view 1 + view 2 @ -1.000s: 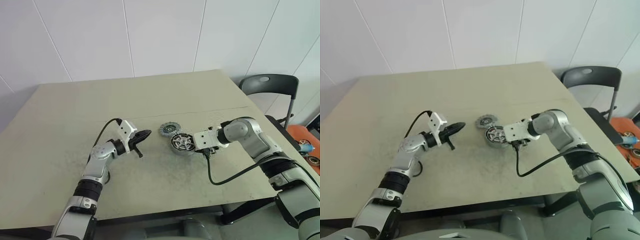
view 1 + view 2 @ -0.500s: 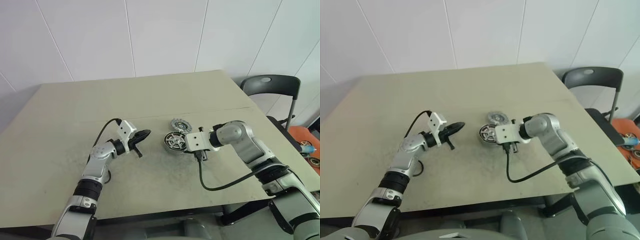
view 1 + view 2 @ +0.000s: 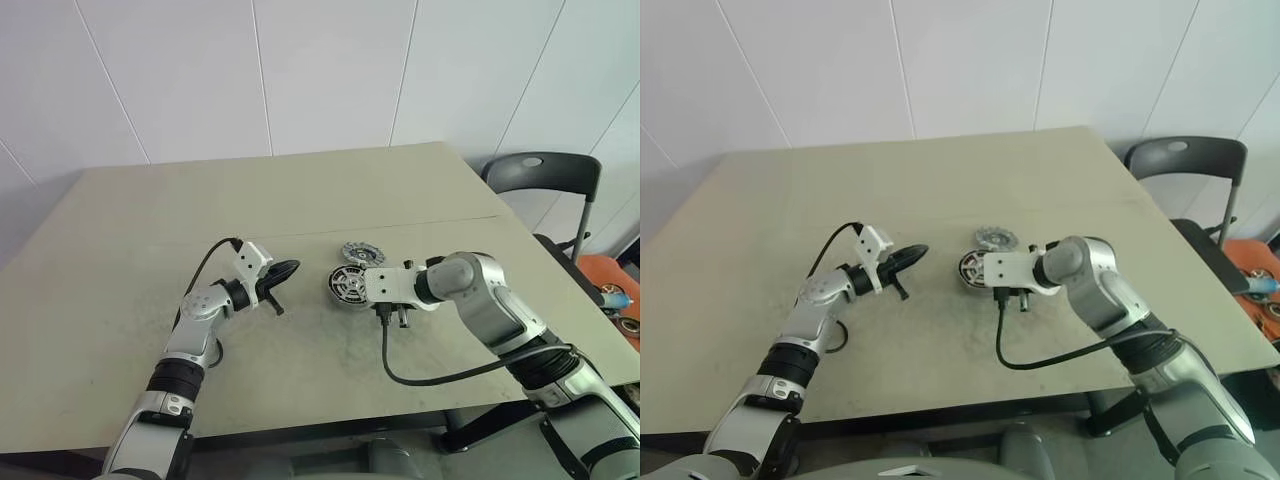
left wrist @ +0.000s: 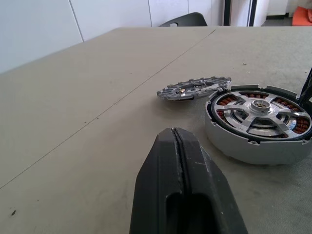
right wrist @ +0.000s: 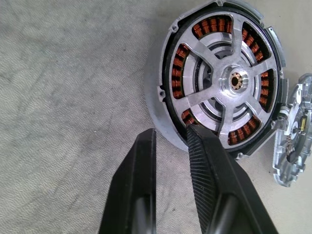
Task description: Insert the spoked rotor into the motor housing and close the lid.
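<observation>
My right claw [image 5: 170, 146] points steeply down at the table [image 3: 120, 330], its two black fingers [image 5: 207, 161] standing a narrow gap apart with nothing between them; the nearer fingertip sits right at the rim of the motor housing [image 5: 161, 105], though I cannot tell if it touches. The housing lies flat near the middle of the table, a little toward the right edge, and the spoked rotor [image 5: 229, 80] already sits inside it, silver spokes and hub over the ring of copper windings. Just beside the housing, on the side toward the far edge, the lid [image 3: 362, 252] rests tilted, one edge propped on the housing's rim and the other on the table, so it is not yet closed over the rotor. A black cable [image 3: 420, 375] loops from my right wrist across the table toward the near edge. My left claw [image 3: 284, 270] is closed with its fingers pressed together and holds nothing; it hangs level above the table, pointing at the housing from the left, apart from it. Past the table's right corner stands a dark chair [image 3: 540, 175].
</observation>
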You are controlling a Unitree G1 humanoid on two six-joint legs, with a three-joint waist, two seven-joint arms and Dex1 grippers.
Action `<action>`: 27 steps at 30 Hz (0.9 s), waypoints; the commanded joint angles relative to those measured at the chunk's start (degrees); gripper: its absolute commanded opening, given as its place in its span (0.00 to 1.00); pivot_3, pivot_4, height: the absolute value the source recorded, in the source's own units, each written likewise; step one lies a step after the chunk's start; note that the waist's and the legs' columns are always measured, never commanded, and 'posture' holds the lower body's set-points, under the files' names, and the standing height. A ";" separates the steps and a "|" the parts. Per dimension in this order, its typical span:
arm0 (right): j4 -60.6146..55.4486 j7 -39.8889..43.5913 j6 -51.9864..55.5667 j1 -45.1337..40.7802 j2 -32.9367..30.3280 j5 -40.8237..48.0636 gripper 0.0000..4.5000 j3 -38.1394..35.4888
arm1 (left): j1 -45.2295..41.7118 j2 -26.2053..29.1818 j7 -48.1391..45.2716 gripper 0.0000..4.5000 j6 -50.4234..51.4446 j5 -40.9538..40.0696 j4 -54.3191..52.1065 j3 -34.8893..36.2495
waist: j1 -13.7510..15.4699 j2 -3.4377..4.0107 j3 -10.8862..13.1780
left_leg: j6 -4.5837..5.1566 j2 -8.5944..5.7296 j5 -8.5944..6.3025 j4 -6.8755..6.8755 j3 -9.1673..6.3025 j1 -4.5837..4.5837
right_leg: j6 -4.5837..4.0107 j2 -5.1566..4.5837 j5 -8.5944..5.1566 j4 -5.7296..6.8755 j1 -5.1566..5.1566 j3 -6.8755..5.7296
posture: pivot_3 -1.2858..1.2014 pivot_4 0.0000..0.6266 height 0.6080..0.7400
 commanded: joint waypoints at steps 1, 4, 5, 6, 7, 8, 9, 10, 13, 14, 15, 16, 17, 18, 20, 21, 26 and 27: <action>1.79 0.16 0.30 -0.64 -0.35 -0.60 0.03 0.98 | -0.39 0.49 0.38 0.00 -1.05 0.14 -1.62 0.53 | -0.05 -0.06 -0.04 | -0.02 0.00 0.01 0.00 0.00 0.01 | 0.00 0.00 0.00 0.00 0.00 0.00 | 0.52 0.00 1.00; 2.33 0.07 0.28 -1.01 -0.20 -0.64 0.01 1.10 | -0.36 0.52 0.58 0.00 -1.04 0.20 -1.75 0.59 | -0.02 -0.06 -0.04 | -0.06 0.00 0.03 0.00 0.00 0.01 | 0.00 0.00 0.00 0.01 0.00 0.00 | 0.52 0.00 1.00; 2.38 0.20 0.44 -1.06 -0.31 -0.72 0.01 1.28 | -0.36 0.53 0.65 0.00 -1.03 0.23 -1.77 0.59 | 0.03 -0.06 -0.04 | -0.06 0.00 0.03 0.00 -0.01 0.01 | 0.00 0.00 0.00 0.01 0.00 0.00 | 0.52 0.00 1.00; 2.44 0.54 0.75 -1.08 -0.49 -0.82 0.01 1.58 | -0.38 0.52 0.72 0.00 -1.03 0.28 -1.74 0.56 | 0.09 -0.06 -0.04 | -0.06 0.00 0.03 0.01 -0.01 0.02 | 0.00 0.00 0.00 0.00 0.00 0.00 | 0.52 0.00 1.00; 2.40 0.60 1.81 -1.05 -0.34 -0.74 0.01 1.56 | -0.35 0.55 0.82 0.00 -1.05 0.36 -1.76 0.53 | 0.13 -0.06 -0.04 | -0.09 0.00 0.05 0.01 -0.03 0.03 | 0.00 -0.01 0.00 -0.01 0.00 -0.02 | 0.52 0.00 1.00; 2.29 0.76 2.74 -1.03 -0.20 -0.55 0.01 1.54 | -0.31 0.58 0.88 0.00 -1.05 0.40 -1.77 0.51 | 0.14 -0.06 -0.04 | -0.11 0.00 0.06 0.01 -0.04 0.03 | 0.00 -0.01 0.00 -0.02 -0.02 -0.04 | 0.52 0.00 1.00; 2.08 1.13 3.87 -1.01 -0.07 -0.22 0.01 1.48 | -0.33 0.57 0.93 0.00 -1.07 0.41 -1.71 0.51 | 0.14 -0.07 -0.04 | -0.17 0.00 0.09 0.01 -0.05 0.04 | 0.00 -0.01 0.00 -0.04 -0.04 -0.05 | 0.52 0.00 1.00; 1.73 1.40 5.24 -1.05 0.15 0.08 0.01 1.33 | -0.32 0.59 0.95 0.00 -1.09 0.40 -1.69 0.52 | 0.13 -0.07 -0.05 | -0.22 0.00 0.12 0.01 -0.05 0.03 | 0.00 -0.01 0.00 -0.07 -0.04 -0.06 | 0.52 0.00 1.00; 0.37 3.01 10.59 -1.82 0.70 1.19 0.01 1.18 | -0.06 0.72 0.54 0.00 -1.14 0.07 -2.16 0.55 | 0.18 -0.07 -0.05 | -0.22 0.00 0.12 0.01 -0.05 0.01 | 0.00 -0.03 0.00 -0.09 -0.04 -0.06 | 0.52 0.00 1.00; -0.29 3.90 12.46 -2.16 0.67 1.79 0.01 1.29 | 0.16 0.79 0.14 0.00 -1.13 -0.20 -2.59 0.54 | 0.22 -0.07 -0.05 | -0.22 0.00 0.12 0.01 -0.05 0.01 | 0.00 -0.03 0.00 -0.09 -0.04 -0.05 | 0.52 0.00 1.00; -1.12 4.81 15.14 -2.62 0.86 2.72 0.01 1.25 | 0.43 0.91 -0.21 0.00 -1.06 -0.42 -3.13 0.54 | 0.22 -0.07 -0.05 | -0.22 0.00 0.12 0.01 -0.06 0.01 | 0.00 -0.03 0.00 -0.09 -0.04 -0.06 | 0.52 0.00 1.00; -2.11 6.10 18.52 -3.31 1.14 4.04 0.01 1.21 | 0.72 1.09 -0.65 0.00 -0.97 -0.62 -3.79 0.53 | 0.20 -0.07 -0.05 | -0.22 0.00 0.12 0.00 -0.06 0.00 | 0.00 -0.03 0.00 -0.09 -0.06 -0.06 | 0.52 0.00 1.00; -2.93 6.97 21.02 -3.92 1.23 5.01 0.01 1.34 | 1.01 1.25 -1.10 0.00 -0.81 -0.84 -4.44 0.55 | 0.21 -0.07 -0.05 | -0.22 0.00 0.12 0.00 -0.06 -0.03 | 0.00 -0.03 0.00 -0.08 -0.11 -0.06 | 0.52 0.00 1.00; -3.67 7.64 23.33 -4.68 1.31 5.75 0.01 1.49 | 1.44 1.47 -1.66 0.00 -0.45 -1.24 -5.40 0.62 | 0.18 -0.07 -0.05 | -0.22 0.00 0.12 0.00 -0.07 -0.08 | 0.00 -0.03 0.00 -0.08 -0.17 -0.07 | 0.52 0.00 1.00; -4.81 8.87 27.25 -6.33 1.27 7.36 0.01 1.98 | 2.36 2.15 -2.84 0.00 0.22 -1.90 -7.44 0.67 | 0.05 -0.07 -0.05 | -0.22 0.00 0.12 -0.01 -0.06 -0.18 | 0.00 -0.03 0.00 -0.06 -0.30 -0.06 | 0.52 0.00 1.00; -5.24 9.35 29.03 -7.07 1.30 8.24 0.01 2.15 | 2.79 2.53 -3.29 0.00 0.61 -2.19 -8.43 0.73 | -0.02 -0.05 -0.04 | -0.22 0.00 0.12 -0.02 -0.06 -0.21 | 0.00 -0.03 0.00 -0.06 -0.34 -0.07 | 0.52 0.00 1.00; -5.01 8.56 38.23 -10.59 3.76 13.12 0.01 2.43 | 5.01 5.22 -5.71 0.00 3.04 -3.54 -13.83 0.86 | -0.14 -0.04 -0.03 | -0.23 0.01 0.11 -0.06 -0.04 -0.30 | -0.01 -0.02 0.00 -0.01 -0.50 -0.06 | 0.52 0.00 1.00; -4.85 8.39 39.07 -10.88 3.94 13.93 0.01 2.83 | 5.36 5.72 -6.11 0.00 3.54 -3.80 -14.87 0.84 | -0.11 -0.04 -0.03 | -0.23 0.01 0.11 -0.06 -0.03 -0.30 | -0.01 -0.02 0.00 -0.01 -0.50 -0.06 | 0.52 0.00 1.00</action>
